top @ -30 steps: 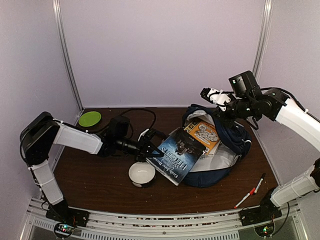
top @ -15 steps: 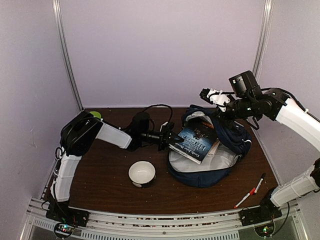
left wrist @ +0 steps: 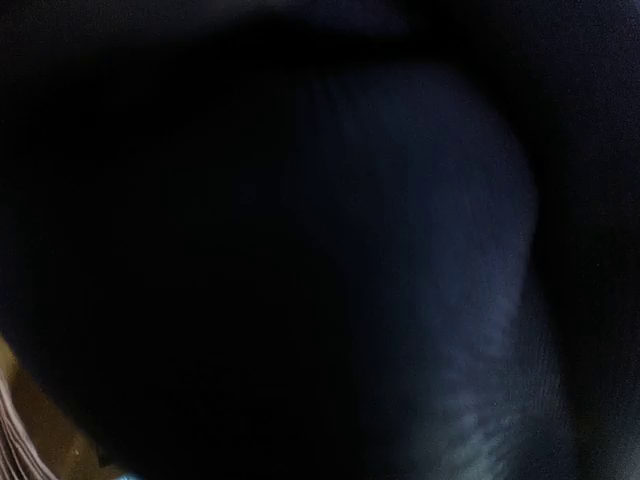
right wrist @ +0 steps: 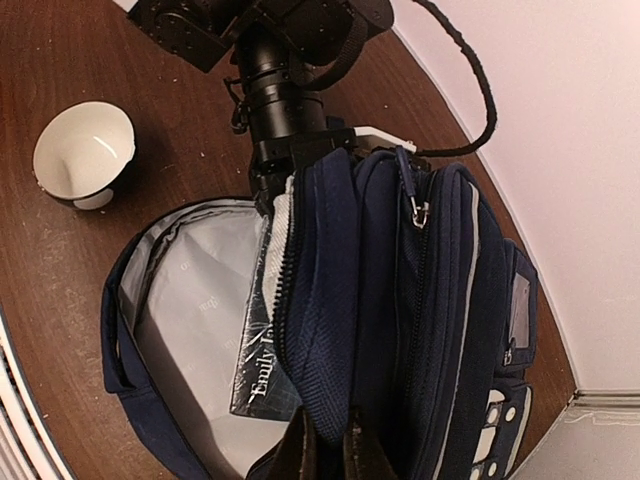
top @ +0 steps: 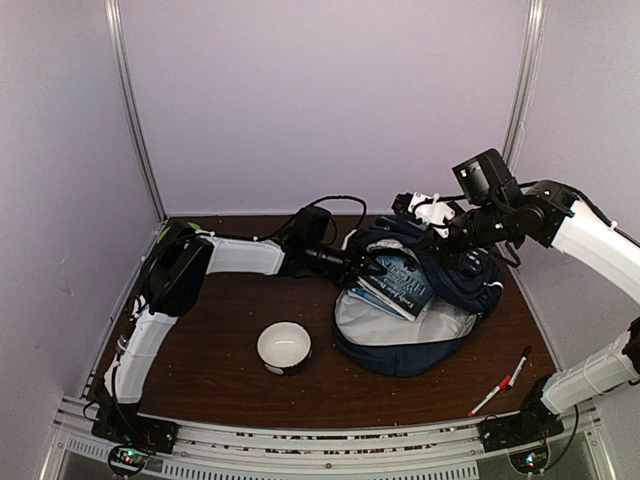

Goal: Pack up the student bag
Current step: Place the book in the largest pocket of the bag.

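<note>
**Top external view.** The student bag lies open at centre right of the frame, with its grey lining exposed towards the lower edge. The right gripper holds the upper flap raised. The left gripper is at the mouth of the bag, touching the left edge of a dark-covered book that sits tilted, part inside. The left jaws cannot be made out here. A white bowl stands at lower centre, apart from the bag.

Risk: the book may catch on the zip edge, or drag the bag sideways if it is pushed at this angle.

**Left wrist view.** The frame is almost wholly dark, with faint blue fabric close to the lens. The jaw state cannot be told. With this camera blind, a misaligned insertion would go unnoticed.

**Right wrist view.** The right fingers, at bottom centre, are clamped on the navy flap edge. The bag fills the centre and right of the frame: navy fabric, pale stripes, zip pull hanging. Part of the book's front cover shows against the lining.

Risk: the thin fabric may slip from the pinch, dropping the flap onto the book and the left gripper.
</note>
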Controlling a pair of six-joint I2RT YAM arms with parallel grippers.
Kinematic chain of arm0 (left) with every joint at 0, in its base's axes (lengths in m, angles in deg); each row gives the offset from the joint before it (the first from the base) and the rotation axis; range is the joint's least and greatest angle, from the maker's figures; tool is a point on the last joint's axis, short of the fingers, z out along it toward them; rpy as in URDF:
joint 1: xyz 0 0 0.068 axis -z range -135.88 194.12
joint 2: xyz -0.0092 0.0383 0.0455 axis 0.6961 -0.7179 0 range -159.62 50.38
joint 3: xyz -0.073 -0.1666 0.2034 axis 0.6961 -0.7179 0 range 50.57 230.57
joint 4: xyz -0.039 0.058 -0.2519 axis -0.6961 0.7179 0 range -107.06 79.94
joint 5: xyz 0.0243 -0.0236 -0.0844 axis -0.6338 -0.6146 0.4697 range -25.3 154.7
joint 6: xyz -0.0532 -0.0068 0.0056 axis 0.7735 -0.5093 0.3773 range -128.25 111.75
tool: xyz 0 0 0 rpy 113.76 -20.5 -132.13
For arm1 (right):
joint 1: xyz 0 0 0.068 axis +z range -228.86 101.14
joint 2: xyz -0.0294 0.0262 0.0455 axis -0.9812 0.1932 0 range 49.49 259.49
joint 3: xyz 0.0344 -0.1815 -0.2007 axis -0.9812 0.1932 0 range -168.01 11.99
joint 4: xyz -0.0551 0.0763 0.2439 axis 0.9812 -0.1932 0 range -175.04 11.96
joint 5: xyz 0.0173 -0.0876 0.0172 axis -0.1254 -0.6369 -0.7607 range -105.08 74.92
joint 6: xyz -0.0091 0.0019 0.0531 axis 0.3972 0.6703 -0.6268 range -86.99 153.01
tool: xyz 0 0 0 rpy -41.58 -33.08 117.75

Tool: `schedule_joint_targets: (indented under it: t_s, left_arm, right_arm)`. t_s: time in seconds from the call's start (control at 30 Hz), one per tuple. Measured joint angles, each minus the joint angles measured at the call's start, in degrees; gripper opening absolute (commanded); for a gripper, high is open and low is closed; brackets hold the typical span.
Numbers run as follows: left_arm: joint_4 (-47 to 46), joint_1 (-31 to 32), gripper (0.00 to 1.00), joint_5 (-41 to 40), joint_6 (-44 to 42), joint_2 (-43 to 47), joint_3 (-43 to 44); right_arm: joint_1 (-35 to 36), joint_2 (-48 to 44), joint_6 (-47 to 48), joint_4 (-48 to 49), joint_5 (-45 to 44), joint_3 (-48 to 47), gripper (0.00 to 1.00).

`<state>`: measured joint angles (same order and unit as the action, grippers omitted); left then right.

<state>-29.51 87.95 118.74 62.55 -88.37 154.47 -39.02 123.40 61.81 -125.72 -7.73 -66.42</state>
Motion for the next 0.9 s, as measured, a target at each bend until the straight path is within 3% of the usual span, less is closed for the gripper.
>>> schedule_joint_targets:
  t_s: [0.23, 0.4, 0.5, 0.7, 0.9]
  left_arm:
    - [0.0, 0.0, 0.47, -2.9, -0.2, -2.0, 1.3]
    - [1.6, 0.0, 0.59, -5.4, -2.5, 1.6, -2.4]
    - [4.0, -0.2, 0.61, -7.7, -4.9, 6.5, -7.6]
    - [6.3, -0.8, 0.66, -10.1, -8.2, 15.8, -19.4]
    - [8.2, -1.9, 0.65, -11.6, -12.5, 23.2, -31.1]
  right_arm:
    - [0.7, -3.3, 2.1, -1.2, 0.2, 3.8, 0.00]
    - [1.2, -5.4, 2.6, -0.8, 1.0, 8.2, 0.08]
    - [1.2, -5.9, 2.6, -0.7, 2.1, 9.5, 0.17]
    - [0.2, -6.6, 2.6, -1.9, 7.4, 10.6, 0.48]
    - [-9.0, -8.9, 2.5, -3.6, 13.6, 12.7, 0.51]
